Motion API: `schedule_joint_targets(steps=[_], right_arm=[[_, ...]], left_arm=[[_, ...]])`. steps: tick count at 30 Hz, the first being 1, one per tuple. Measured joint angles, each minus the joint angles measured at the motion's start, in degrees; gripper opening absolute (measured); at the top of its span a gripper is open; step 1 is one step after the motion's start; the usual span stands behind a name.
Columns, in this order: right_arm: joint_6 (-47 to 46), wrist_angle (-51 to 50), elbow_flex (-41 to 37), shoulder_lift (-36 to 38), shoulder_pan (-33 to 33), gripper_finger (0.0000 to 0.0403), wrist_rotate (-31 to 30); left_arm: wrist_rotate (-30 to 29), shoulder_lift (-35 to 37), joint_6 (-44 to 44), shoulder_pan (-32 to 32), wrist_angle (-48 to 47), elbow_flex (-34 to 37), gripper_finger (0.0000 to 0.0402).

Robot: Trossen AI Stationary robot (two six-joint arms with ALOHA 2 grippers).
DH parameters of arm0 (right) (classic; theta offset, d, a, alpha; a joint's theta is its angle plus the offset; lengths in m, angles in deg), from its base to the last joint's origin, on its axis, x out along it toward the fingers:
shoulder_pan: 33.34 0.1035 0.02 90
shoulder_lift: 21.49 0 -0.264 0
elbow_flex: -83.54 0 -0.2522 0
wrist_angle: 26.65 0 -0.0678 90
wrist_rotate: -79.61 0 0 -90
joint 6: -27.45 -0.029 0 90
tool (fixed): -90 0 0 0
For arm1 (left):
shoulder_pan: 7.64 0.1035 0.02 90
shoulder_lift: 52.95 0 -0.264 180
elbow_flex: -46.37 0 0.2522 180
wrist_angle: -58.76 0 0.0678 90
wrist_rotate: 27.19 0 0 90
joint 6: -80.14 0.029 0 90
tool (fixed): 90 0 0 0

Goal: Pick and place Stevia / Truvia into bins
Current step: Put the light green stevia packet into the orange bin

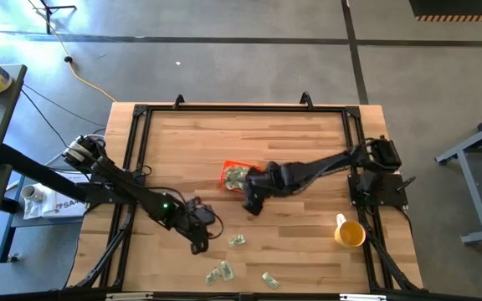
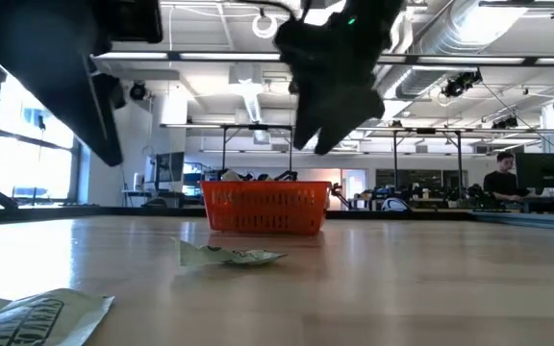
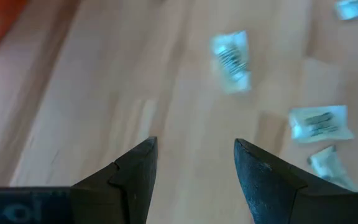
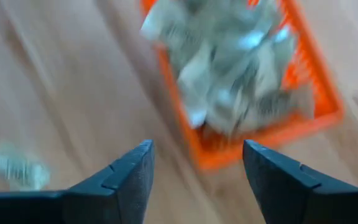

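The orange bin (image 1: 233, 175) sits near the middle of the wooden tabletop (image 1: 191, 142), well in from every edge, and it is heaped with pale green and white sachets (image 4: 229, 68) that rise above its low walls. The right hand (image 1: 252, 203) hangs just beside the bin on its near side, fingers (image 4: 129, 177) spread apart with nothing between them — in its wrist view the bin's corner lies just ahead of the fingertips. The left hand (image 1: 197, 244) is over bare wood toward the front of the tabletop, also spread open and holding nothing. Loose sachets lie ahead of it: one (image 1: 237, 241) just beside it, a small cluster (image 1: 219, 272) near the front edge, and another (image 1: 269, 280) close to that edge too. Between the two hands there is open wood, and the back half of the tabletop is bare. A yellow cup (image 1: 349, 233) stands near the right edge, well apart from the bin.
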Motion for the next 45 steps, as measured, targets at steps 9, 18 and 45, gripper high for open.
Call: schedule_joint_targets(steps=[9,18,45], right_arm=[[-16.2,-15.7,0.0,1.1,13.9,0.0237,-8.1],[-33.7,-23.6,0.0,1.1,23.4,0.0240,-14.1],[-43.8,-29.3,0.1,0.8,31.1,0.0204,-14.1]], left_arm=[[7.1,-11.4,11.8,3.8,20.8,-0.6,0.0246],[3.1,-18.9,13.2,2.6,20.8,-7.0,0.0246],[-12.3,-24.9,26.2,5.0,1.8,-19.1,0.0028]])
